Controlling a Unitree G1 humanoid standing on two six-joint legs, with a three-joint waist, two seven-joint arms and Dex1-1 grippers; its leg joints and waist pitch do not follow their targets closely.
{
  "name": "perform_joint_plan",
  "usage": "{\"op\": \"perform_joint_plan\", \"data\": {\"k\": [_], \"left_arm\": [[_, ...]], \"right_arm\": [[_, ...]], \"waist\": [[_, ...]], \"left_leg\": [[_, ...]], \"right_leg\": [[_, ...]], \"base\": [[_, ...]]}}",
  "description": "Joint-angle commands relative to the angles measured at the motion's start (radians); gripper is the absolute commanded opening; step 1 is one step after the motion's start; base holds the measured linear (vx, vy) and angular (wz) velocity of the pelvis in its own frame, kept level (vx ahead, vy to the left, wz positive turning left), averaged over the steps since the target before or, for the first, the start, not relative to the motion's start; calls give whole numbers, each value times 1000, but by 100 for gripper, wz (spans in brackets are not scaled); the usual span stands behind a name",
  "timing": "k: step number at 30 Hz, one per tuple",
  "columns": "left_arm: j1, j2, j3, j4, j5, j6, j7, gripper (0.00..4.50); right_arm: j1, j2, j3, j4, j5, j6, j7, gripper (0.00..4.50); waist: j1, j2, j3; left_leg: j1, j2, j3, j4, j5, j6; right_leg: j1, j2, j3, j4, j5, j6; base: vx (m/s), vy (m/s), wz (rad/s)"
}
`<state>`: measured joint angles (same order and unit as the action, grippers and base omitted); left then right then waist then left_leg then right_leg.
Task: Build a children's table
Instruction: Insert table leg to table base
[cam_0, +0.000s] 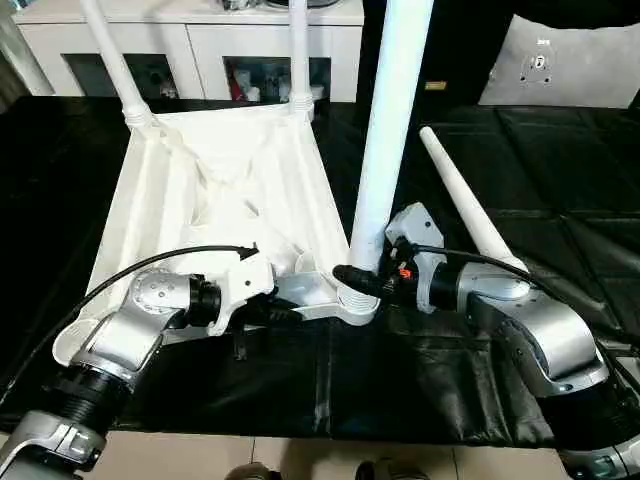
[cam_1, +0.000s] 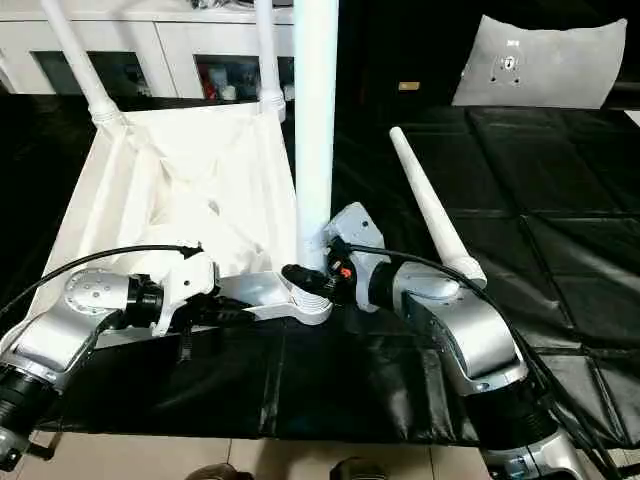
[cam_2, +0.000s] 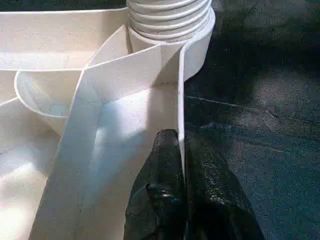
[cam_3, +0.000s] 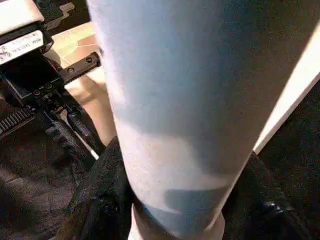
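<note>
The children's table lies upside down on a black mat, and its white ribbed tabletop (cam_0: 215, 190) shows its underside. Two white legs (cam_0: 115, 60) (cam_0: 298, 50) stand in the far corner sockets. A third leg (cam_0: 390, 130) stands upright in the near right socket (cam_0: 352, 303). My right gripper (cam_0: 357, 278) is shut around this leg's base, with a black finger (cam_3: 97, 192) on either side. My left gripper (cam_0: 278, 314) is shut on the tabletop's near rim (cam_2: 181, 100), just left of that socket. A fourth leg (cam_0: 465, 205) lies loose on the mat to the right.
A white cabinet with glass doors (cam_0: 200, 50) runs along the back. A pale grey panel (cam_0: 560, 65) leans at the back right. The black mat (cam_0: 570, 180) ends at tiled floor (cam_0: 300, 455) in front.
</note>
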<state>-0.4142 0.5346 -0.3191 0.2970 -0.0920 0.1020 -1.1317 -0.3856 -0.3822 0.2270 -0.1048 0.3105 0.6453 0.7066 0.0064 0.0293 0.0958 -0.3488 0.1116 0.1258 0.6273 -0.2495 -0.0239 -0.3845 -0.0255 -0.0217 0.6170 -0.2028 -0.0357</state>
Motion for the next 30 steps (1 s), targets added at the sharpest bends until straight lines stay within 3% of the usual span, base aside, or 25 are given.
{"op": "perform_joint_plan", "data": {"k": [1, 3, 6, 7, 11, 12, 14, 16, 19, 23, 25, 26, 27, 30], "left_arm": [[-1, -18, 36, -5, -42, -25, -1, 0], [-4, -22, 41, -6, -48, -20, -4, 0], [-7, -23, 43, -3, -49, -18, -5, 0], [-8, -24, 44, 0, -48, -18, -7, 0], [-10, -24, 48, 0, -50, -12, -10, 0], [-12, -24, 49, 0, -49, -10, -12, 0], [-17, -24, 51, 3, -49, -8, -14, 0], [-18, -24, 51, 4, -49, -8, -15, 0], [-25, -18, 48, 7, -40, -11, -29, 0], [-27, -3, 33, 1, -26, -19, -51, 0], [-26, 1, 30, -4, -23, -20, -56, 0], [-32, 9, 25, -6, -19, -24, -69, 0], [-32, 9, 25, -6, -19, -24, -69, 0], [-53, 18, 18, -6, -14, -26, -95, 0]], "right_arm": [[34, 9, 0, 33, 22, 32, 9, 192], [55, 14, -14, 45, 33, 21, 10, 192], [86, 22, -32, 67, 37, -12, 11, 192], [96, 30, -42, 76, 41, -26, 10, 192], [159, 60, -81, 117, 66, -77, 16, 192], [173, 59, -75, 124, 58, -94, 22, 192], [189, 54, -62, 132, 41, -122, 27, 192], [195, 52, -56, 135, 33, -135, 25, 191], [192, 17, -4, 156, -43, -195, 28, 191], [162, -12, 46, 173, -76, -208, 76, 191], [156, -19, 58, 176, -80, -210, 90, 191], [139, -40, 96, 190, -91, -208, 139, 191], [139, -40, 96, 190, -91, -208, 139, 191], [135, -63, 149, 209, -106, -215, 201, 191]], "waist": [[3, -12, -68], [5, -6, -68], [6, -5, -70], [7, 1, -69], [8, -3, -68], [11, 10, -67], [8, 2, -67], [10, 4, -67], [11, 7, -65], [8, 7, -59], [6, 5, -53], [1, -3, -44], [1, 0, -45], [-1, -3, -33]], "left_leg": [[-5, 103, -26, -76, 23, 72], [-5, 105, -25, -76, 17, 69], [-5, 105, -25, -77, 17, 67], [-5, 104, -26, -77, 16, 67], [-7, 106, -24, -79, -3, 63], [-6, 105, -27, -79, -5, 61], [-6, 105, -25, -80, -10, 64], [-6, 105, -25, -80, -8, 66], [-6, 106, -26, -82, -8, 69], [-5, 106, -26, -85, -43, 68], [-6, 107, -28, -89, -53, 68], [-8, 109, -28, -93, -53, 75], [-7, 108, -29, -92, -54, 76], [-6, 110, -29, -96, -71, 82]], "right_leg": [[58, -129, 62, -65, -100, -261], [58, -129, 62, -66, -96, -263], [58, -129, 61, -64, -79, -269], [58, -129, 60, -63, -75, -273], [58, -130, 61, -68, -97, -273], [57, -130, 60, -66, -95, -273], [59, -129, 60, -68, -87, -276], [58, -129, 60, -69, -86, -275], [57, -128, 59, -69, -74, -274], [56, -128, 61, -73, -119, -272], [54, -127, 61, -75, -140, -266], [50, -127, 62, -76, -135, -264], [51, -127, 61, -75, -137, -265], [47, -130, 64, -80, -157, -261]], "base": [[0, 0, 0], [0, 0, 0], [0, 0, 0], [0, 0, 0], [0, 0, 0], [0, 0, 0], [0, 0, 0], [0, 0, 0], [0, 0, 0], [0, 0, 0], [0, 0, 0], [0, 0, 0], [0, 0, 0], [0, 0, 0]]}}
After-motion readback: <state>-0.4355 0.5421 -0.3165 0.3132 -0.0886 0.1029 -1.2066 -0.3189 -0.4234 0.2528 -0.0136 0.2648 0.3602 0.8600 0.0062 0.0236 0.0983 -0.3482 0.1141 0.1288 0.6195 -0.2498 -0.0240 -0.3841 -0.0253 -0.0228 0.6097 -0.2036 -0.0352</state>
